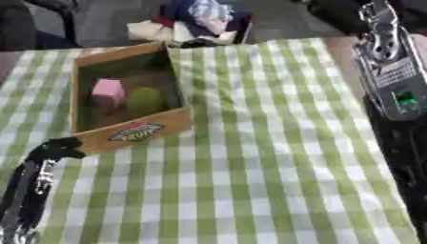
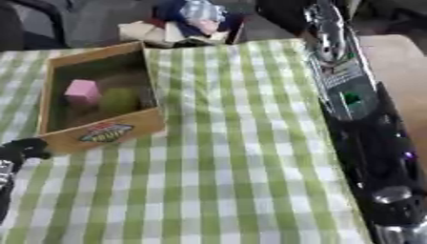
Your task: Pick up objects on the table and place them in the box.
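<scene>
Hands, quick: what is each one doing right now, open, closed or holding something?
Left hand: near the box, holding nothing visible; open or closed cannot be told.
Right hand: not in view, only its arm shows.

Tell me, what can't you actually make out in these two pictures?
- Right hand: not seen in either view; only the right arm shows, cut off by the edges.
- Left hand: a dark blur by the box; its fingers can't be read.
- Green thing beside the pink block: too blurred to name.
- Label on the box front: unreadable.
- Pile beyond the table: too blurred to name.
</scene>
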Motion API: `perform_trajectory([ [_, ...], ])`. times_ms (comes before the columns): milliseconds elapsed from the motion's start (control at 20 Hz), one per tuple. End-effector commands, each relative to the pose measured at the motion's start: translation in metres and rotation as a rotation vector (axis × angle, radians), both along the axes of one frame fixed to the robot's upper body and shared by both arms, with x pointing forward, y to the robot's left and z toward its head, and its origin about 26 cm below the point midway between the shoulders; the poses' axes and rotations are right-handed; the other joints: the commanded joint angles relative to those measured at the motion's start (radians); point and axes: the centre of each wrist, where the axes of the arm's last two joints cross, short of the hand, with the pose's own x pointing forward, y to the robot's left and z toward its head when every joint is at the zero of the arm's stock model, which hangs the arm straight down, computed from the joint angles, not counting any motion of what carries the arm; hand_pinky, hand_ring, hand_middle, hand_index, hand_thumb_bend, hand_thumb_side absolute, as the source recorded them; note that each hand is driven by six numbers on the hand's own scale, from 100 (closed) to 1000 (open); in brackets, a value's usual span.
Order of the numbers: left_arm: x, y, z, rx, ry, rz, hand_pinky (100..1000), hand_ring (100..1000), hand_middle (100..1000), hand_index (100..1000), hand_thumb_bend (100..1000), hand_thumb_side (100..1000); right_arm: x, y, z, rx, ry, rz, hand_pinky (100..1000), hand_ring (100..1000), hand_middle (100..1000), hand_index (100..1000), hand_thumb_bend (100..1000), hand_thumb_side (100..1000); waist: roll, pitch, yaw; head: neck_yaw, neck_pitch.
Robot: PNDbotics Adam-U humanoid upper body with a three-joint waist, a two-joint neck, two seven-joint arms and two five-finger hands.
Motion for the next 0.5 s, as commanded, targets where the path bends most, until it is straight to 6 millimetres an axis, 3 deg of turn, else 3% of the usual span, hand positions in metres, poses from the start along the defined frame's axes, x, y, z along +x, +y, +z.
perform_trajectory([
  [50, 0.0, 0.006, 0.007, 0.012, -0.022, 0.012, 864, 618, 650, 745, 100, 917, -0.011, -0.011, 0.0, 0.066, -0.021, 0.006, 539, 643, 763, 847, 100, 556, 0.001, -0.02, -0.005, 0.007, 0.023],
  [200, -0.001, 0.007, 0.006, 0.013, -0.017, 0.016, 864, 618, 650, 745, 100, 917, -0.019, -0.02, -0.018, 0.104, 0.014, -0.005, 538, 641, 757, 846, 100, 567, 0.003, -0.022, -0.012, 0.014, 0.037],
  [500, -0.001, 0.007, 0.005, 0.008, -0.018, 0.018, 863, 619, 651, 744, 100, 915, -0.033, -0.027, -0.038, 0.128, 0.04, -0.036, 536, 636, 735, 841, 100, 577, 0.006, -0.026, -0.018, 0.012, 0.048],
])
